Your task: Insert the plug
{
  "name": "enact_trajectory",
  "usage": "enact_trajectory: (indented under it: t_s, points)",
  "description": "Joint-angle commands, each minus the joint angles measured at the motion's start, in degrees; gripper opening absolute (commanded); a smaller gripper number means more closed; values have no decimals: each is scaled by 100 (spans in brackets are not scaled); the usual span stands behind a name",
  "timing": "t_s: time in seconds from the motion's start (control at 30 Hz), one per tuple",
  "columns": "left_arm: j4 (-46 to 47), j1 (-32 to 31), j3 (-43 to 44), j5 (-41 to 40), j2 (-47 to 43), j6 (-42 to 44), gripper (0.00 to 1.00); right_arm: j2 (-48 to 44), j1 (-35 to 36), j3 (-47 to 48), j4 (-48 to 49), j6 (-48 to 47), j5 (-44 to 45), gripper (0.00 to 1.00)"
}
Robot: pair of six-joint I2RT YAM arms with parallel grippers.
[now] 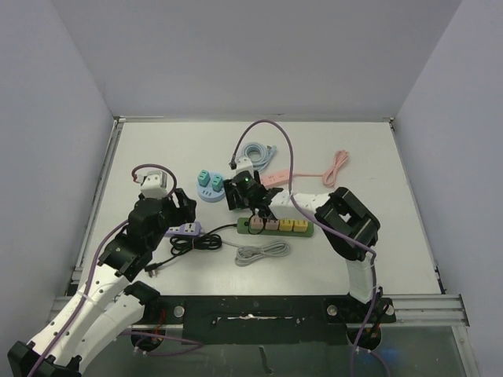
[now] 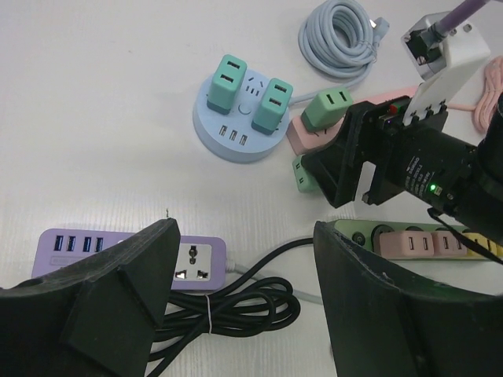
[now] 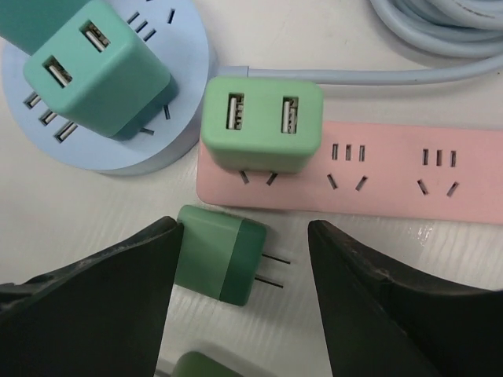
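Plug (image 3: 220,259), green with two prongs, lies on the table (image 3: 47,212) between the fingers of the right gripper (image 3: 244,228). The jaws stand apart and do not clamp it: its body touches one finger, and its prongs point toward the other finger without reaching it. Just beyond the fingertips is the pink power strip (image 3: 393,177), carrying a light green USB charger (image 3: 262,126). The left gripper (image 2: 245,236) gapes wide above a purple power strip (image 2: 196,263).

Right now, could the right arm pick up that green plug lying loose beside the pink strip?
Probably yes: the green plug lies on its side between the right gripper's open fingers, with nothing on top of it. The pink strip sits just beyond the fingertips.
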Motion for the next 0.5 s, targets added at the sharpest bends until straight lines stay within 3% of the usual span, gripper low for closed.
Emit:
enact_trajectory:
  t_s: [0.0, 0.47]
  points:
    - [343, 58, 50, 105, -1, -31, 68, -122, -296, 704, -1609, 193, -515, 68]
    - [347, 104, 53, 157, 62, -16, 68, 144, -573, 2380, -2879, -179, -1071, 75]
